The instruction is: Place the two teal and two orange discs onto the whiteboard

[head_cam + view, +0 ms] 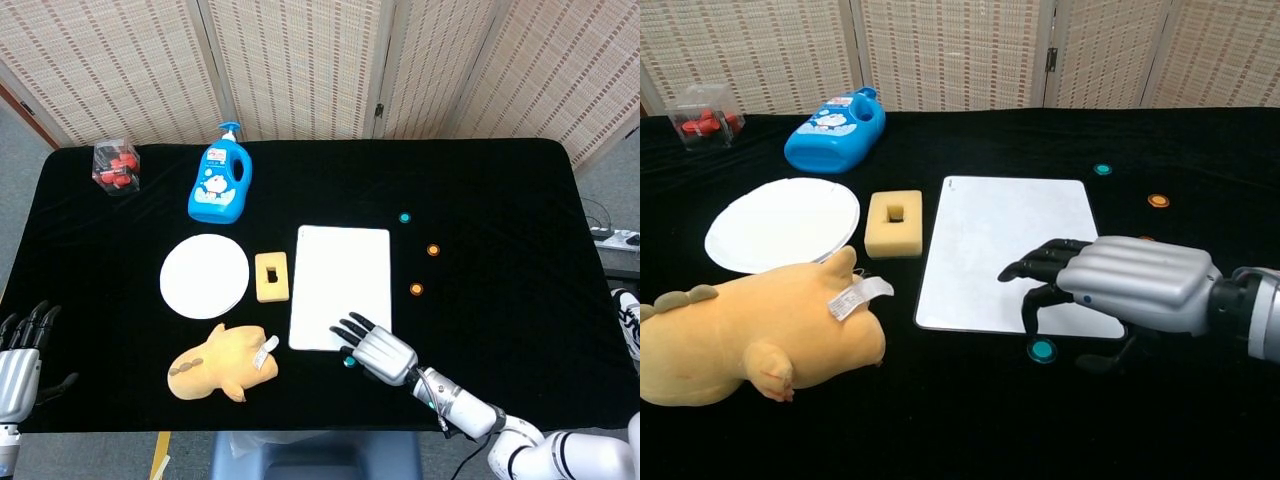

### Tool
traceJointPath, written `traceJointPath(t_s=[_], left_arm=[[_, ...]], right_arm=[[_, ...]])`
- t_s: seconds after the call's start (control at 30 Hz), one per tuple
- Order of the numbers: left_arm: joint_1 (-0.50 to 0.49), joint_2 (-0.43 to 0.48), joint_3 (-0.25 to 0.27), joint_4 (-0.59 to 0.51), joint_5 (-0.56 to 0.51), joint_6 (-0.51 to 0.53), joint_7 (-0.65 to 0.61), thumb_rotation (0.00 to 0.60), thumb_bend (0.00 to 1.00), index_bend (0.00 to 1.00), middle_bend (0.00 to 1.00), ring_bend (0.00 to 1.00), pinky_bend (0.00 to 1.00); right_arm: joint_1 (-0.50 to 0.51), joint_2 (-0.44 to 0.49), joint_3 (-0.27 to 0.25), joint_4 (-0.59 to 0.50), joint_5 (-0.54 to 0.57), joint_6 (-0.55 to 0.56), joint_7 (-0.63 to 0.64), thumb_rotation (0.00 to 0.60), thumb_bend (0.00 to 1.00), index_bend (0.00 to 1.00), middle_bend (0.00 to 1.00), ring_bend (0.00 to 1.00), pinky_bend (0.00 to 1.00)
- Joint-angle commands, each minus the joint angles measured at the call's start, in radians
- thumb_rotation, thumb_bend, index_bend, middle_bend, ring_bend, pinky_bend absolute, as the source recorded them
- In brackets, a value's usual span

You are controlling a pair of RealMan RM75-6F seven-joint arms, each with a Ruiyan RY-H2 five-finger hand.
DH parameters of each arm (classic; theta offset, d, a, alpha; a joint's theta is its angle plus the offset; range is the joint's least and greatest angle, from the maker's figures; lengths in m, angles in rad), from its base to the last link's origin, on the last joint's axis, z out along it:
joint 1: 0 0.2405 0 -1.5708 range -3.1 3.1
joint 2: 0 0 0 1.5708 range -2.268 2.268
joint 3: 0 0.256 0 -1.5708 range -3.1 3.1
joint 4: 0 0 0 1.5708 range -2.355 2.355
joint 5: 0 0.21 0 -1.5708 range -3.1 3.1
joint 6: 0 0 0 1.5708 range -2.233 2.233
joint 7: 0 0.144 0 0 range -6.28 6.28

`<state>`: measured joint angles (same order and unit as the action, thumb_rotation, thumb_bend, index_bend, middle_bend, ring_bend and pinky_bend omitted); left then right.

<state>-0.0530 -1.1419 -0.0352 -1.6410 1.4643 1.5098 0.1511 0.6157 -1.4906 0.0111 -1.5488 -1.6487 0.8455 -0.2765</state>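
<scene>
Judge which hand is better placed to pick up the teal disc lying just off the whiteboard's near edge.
The right hand: it hangs with fingers spread directly over the teal disc beside the whiteboard. The left hand sits far off at the table's left corner.

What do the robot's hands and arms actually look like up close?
The right hand has a ribbed silver back shaped like knuckles, with black fingers. Behind it sit a black wrist and a silver-grey forearm, which in the head view carries a small green light. The left hand looks the same: silver back, black fingers.
</scene>
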Motion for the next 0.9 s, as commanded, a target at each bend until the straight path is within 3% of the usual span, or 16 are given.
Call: traceJointPath(t_s=[0.03, 0.9], left_arm=[[0.001, -0.002, 0.000, 0.003, -0.001, -0.001, -0.004, 0.600, 0.20, 0.04, 0.06, 0.16, 0.00], [0.009, -0.013, 0.001, 0.042, -0.011, -0.006, -0.045, 0.600, 0.20, 0.04, 0.06, 0.16, 0.00]], right_arm=[[0.010, -0.021, -0.003, 0.022, -0.001, 0.008, 0.005, 0.600, 0.39, 0.40, 0.09, 0.01, 0.00], [0.052, -0.095, -0.023, 0.102, 0.050, 0.014, -0.018, 0.600, 0.39, 0.47, 0.10, 0.01, 0.00]])
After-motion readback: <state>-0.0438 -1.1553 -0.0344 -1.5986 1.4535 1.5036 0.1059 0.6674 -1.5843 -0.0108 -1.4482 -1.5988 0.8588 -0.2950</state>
